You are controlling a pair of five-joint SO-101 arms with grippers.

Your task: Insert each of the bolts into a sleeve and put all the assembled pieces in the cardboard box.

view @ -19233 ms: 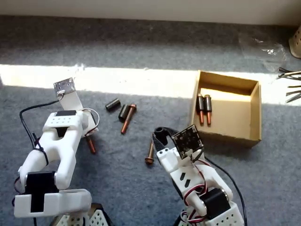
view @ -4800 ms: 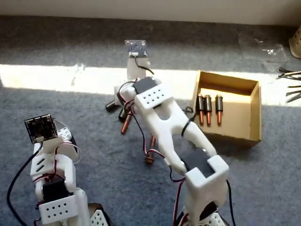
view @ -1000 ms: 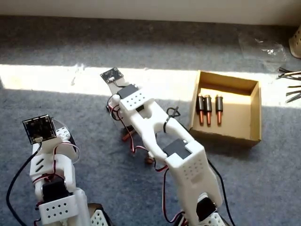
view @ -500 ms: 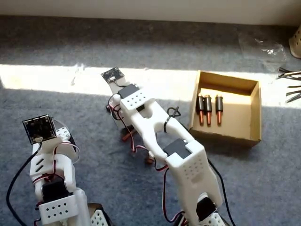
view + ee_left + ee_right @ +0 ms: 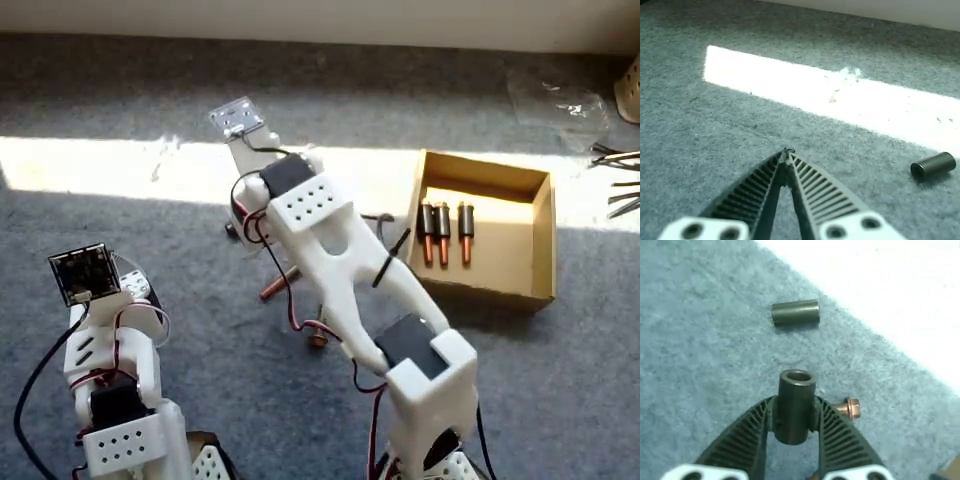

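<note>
**Left hand** [image 5: 786,159]: clenched on nothing, ribbed fingers meeting at the tips. Its arm is folded back at the near left of the surface [image 5: 150,90].

**Loose sleeve** [image 5: 795,313]: a dark tube lying on its side, well apart from the left hand and just beyond the right hand.

**Right hand** [image 5: 795,403]: grasping the held sleeve [image 5: 796,390] around its lower barrel, with the open bore facing up and clear of the fingers.

**Bolts:** a copper bolt [image 5: 278,285] lies beside the right arm. A second bolt [image 5: 318,339] is nearer the arm's base, and only its head end is exposed.

**Cardboard box** [image 5: 545,240]: at the right, holding three assembled pieces [image 5: 445,232] side by side.

**Handling (judged):**
- Sleeve: light, rigid and smooth. Being round, it is likely to roll on the surface or twist between the fingers.
- The best hold on it is across mid-barrel, keeping one end open for the bolt.
- Bolt: stiff and light. It is best taken by the shank close to the head, leaving the tip free to enter the bore.

**Change from half a second ago:**
- The right arm has lifted and swung its wrist farther from its base.
- More of the copper bolt now shows beneath it.
- The left arm and the box contents are unchanged.
</note>
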